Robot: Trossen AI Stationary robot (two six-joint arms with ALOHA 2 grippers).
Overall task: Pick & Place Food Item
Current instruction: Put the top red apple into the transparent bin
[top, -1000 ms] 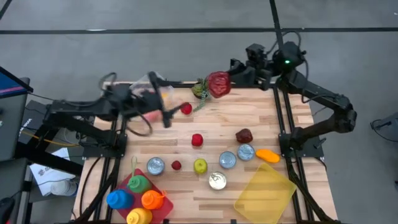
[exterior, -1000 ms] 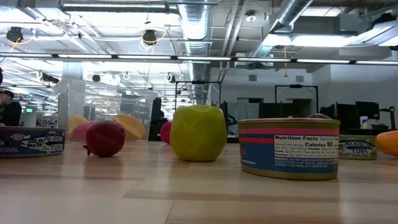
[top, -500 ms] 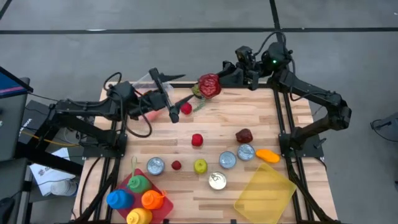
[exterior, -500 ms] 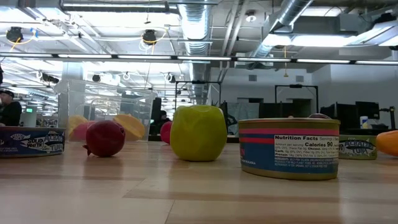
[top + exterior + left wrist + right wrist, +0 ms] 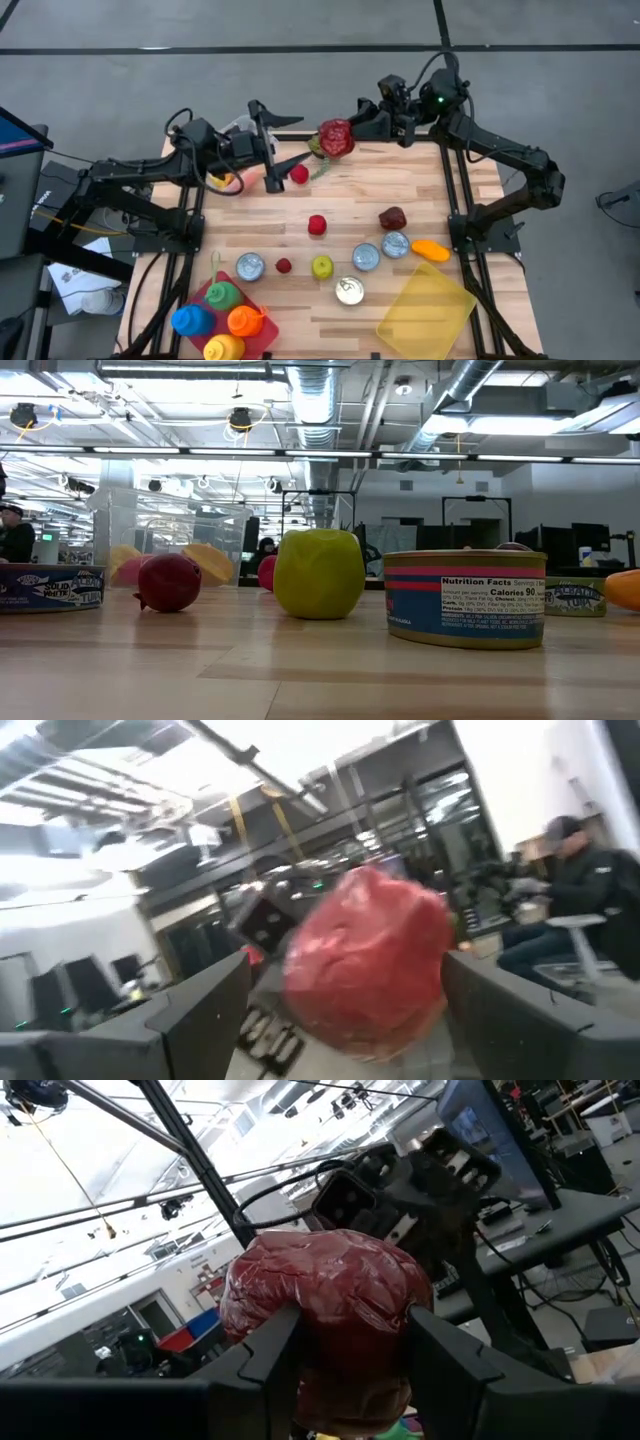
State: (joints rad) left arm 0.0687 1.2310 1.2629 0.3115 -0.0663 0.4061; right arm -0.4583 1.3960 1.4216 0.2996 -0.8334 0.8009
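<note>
A dark red food item wrapped in glossy film (image 5: 335,137) hangs above the table's far edge, held by my right gripper (image 5: 352,132), which is shut on it. It fills the middle of the right wrist view (image 5: 325,1315). My left gripper (image 5: 285,150) is open wide just to the item's left, pointing at it. In the left wrist view the item (image 5: 365,960) shows between my left gripper's fingers (image 5: 200,1010) but farther off, not touching them. My right gripper pinches the wrapped item by its two opposite sides (image 5: 292,1325) between its two fingers (image 5: 445,1355). The fingers come level from the table's right side. The item is lifted clear of the table.
A green item (image 5: 320,150) and a small red ball (image 5: 298,175) lie below the grippers. Mid-table lie red fruits (image 5: 317,225), a green apple (image 5: 318,573), cans (image 5: 465,598) and an orange carrot (image 5: 430,250). A yellow tray (image 5: 425,310) and a red tray of bottles (image 5: 262,335) stand at the near edge.
My right gripper has carried the wrapped item a little toward the table's left, then held still. My left gripper has gone toward the far right, toward the item, and has turned so that its fingers point at it.
</note>
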